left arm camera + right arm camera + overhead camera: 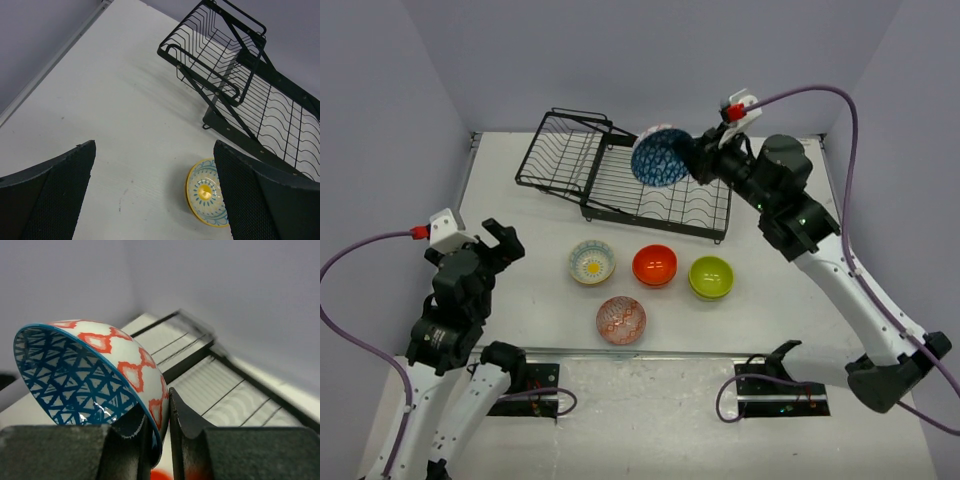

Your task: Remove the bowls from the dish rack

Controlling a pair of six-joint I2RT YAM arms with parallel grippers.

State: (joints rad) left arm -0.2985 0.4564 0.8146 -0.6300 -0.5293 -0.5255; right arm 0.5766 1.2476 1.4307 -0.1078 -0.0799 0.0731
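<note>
Bare table (520, 215) left of bowls (650, 266)

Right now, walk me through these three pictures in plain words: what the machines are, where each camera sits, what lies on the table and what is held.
These are two robot arms bolted at the near edge of a white table, each ending in a two-finger gripper. The wide picture comes from a fixed camera above and behind them. The other two come from small cameras on the wrists, so each shows its own fingers.

On the table stands a black wire dish rack. In front of it sit four small round bowls: a cream bowl with a yellow flower pattern, an orange-red bowl, a lime green bowl and a pinkish patterned bowl.

The right gripper is shut on the rim of a fifth, blue patterned bowl, held tilted above the rack. The left gripper is wide open, holding nothing.
</note>
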